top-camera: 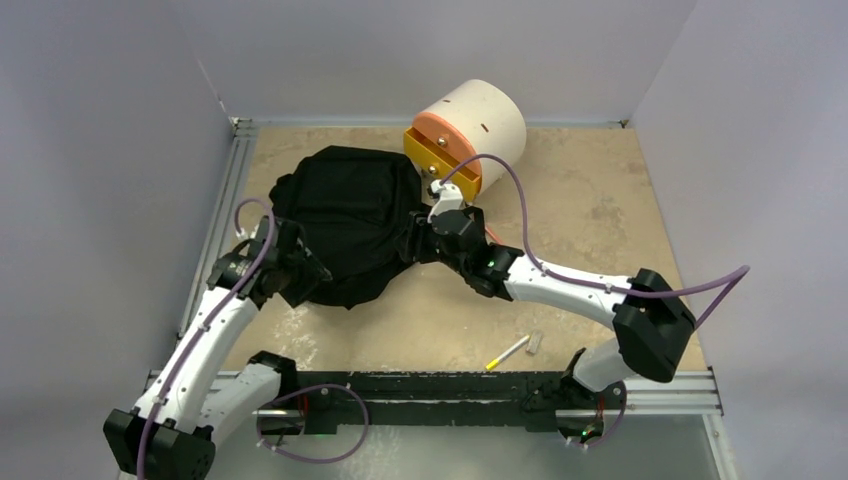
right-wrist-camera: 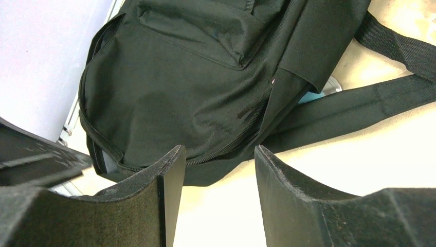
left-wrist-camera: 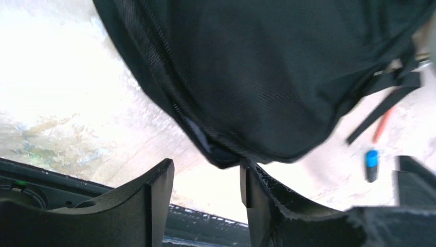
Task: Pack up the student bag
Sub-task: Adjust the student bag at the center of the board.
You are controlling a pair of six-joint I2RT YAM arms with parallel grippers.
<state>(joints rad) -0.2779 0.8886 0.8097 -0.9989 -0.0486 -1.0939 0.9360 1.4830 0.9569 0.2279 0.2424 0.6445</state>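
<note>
- The table (top-camera: 600, 220), beige and mottled, lies under both grippers.
- The student bag (top-camera: 350, 225), black and slumped flat, lies on the table between the two grippers. It is directly ahead of the left gripper's fingers and directly ahead of the right gripper's fingers.
- The cream cylindrical drawer box (top-camera: 470, 130), with an orange-yellow front, lies on its side just beyond the right gripper, at the bag's far right corner.
- The shoulder straps (right-wrist-camera: 360, 103) trail over the table, ahead and to the right of the right gripper's fingers.
- The left gripper (left-wrist-camera: 205, 198) has its jaws moderately wide with nothing clamped. The bag's lower seam hangs at the mouth of the gap, nearest the right finger. I cannot tell whether they touch.
- The right gripper (right-wrist-camera: 218, 180) also has its jaws apart and holds nothing. The bag's zipped edge sits just past the fingertips.
- A white pen with a yellow tip (top-camera: 508, 352) and a small pale piece (top-camera: 534, 342) lie well behind the right gripper, near that arm's base.
- A small dark item with a blue cap (left-wrist-camera: 371, 164) lies to the right of the left gripper's fingers, with a thin orange-red stick (left-wrist-camera: 383, 124) just beyond it.
</note>
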